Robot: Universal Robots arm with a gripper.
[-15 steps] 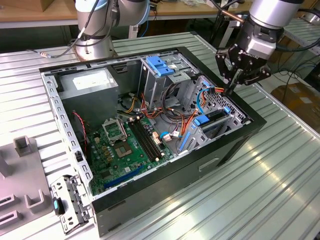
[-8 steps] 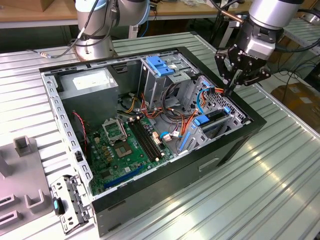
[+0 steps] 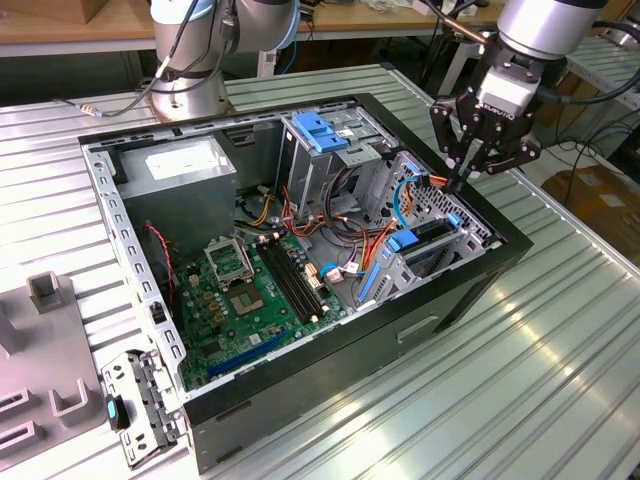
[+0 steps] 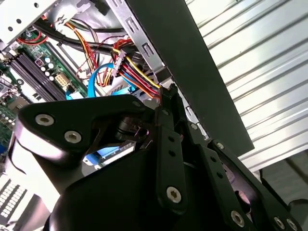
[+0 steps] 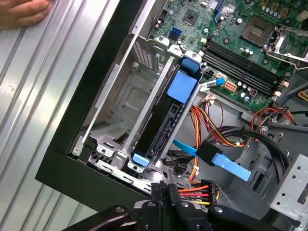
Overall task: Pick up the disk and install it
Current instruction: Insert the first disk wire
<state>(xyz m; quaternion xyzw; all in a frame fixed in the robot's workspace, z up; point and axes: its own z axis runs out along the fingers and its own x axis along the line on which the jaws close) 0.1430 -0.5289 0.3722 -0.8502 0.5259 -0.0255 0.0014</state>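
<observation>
Now | black gripper [image 3: 462, 180] pinched narrow, holding coloured wires' connector, over open black computer case [image 3: 300, 380] | blue-railed silver disk [image 5: 163, 115] seated upright in case's bay | risk: fingertips snagging bundled coloured wires [image 5: 202, 185] beside bay.

A ribbed metal table [image 3: 560, 330] carries the open computer case [image 3: 330, 370] at its middle; a grey fixture [image 3: 40, 350] sits at the exterior view's left, the arm's base [image 3: 190, 95] behind.
</observation>
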